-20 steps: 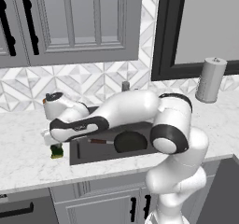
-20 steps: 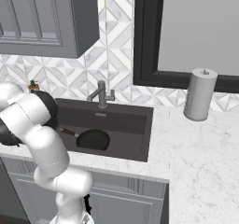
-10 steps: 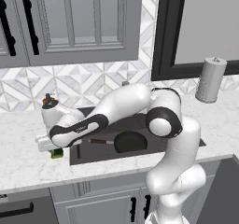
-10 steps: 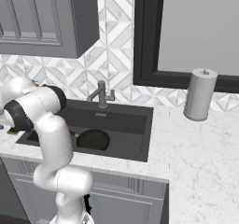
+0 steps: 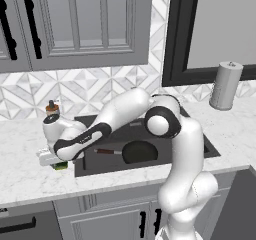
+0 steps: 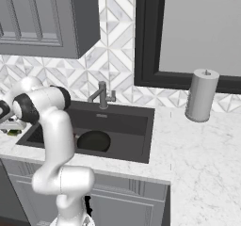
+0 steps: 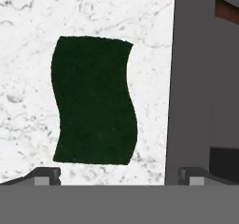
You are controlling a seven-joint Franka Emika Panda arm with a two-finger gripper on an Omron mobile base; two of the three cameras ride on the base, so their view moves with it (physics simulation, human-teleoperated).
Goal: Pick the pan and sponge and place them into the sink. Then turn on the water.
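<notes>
The pan (image 5: 138, 152) lies in the sink (image 5: 199, 142), its reddish-brown handle (image 5: 104, 151) pointing left; it shows too as a dark disc (image 6: 94, 140) in the right base view. The dark green sponge (image 7: 93, 100) lies flat on the white marble just left of the sink's edge (image 7: 186, 101). My gripper (image 7: 119, 176) hangs open right above the sponge, one fingertip (image 7: 44, 175) over marble, the other over the sink rim. From the left base the sponge (image 5: 61, 166) peeks out under my gripper (image 5: 56, 162). No water runs from the faucet (image 6: 102, 96).
A soap dispenser (image 5: 50, 107) with a brown pump stands on the counter behind my hand. A paper towel roll (image 5: 226, 85) stands at the far right by the dark window frame. Grey cabinets hang above the counter's left part.
My arm has shifted slightly, the hand dipping a little lower over the sponge. The pan has stayed in the basin.
</notes>
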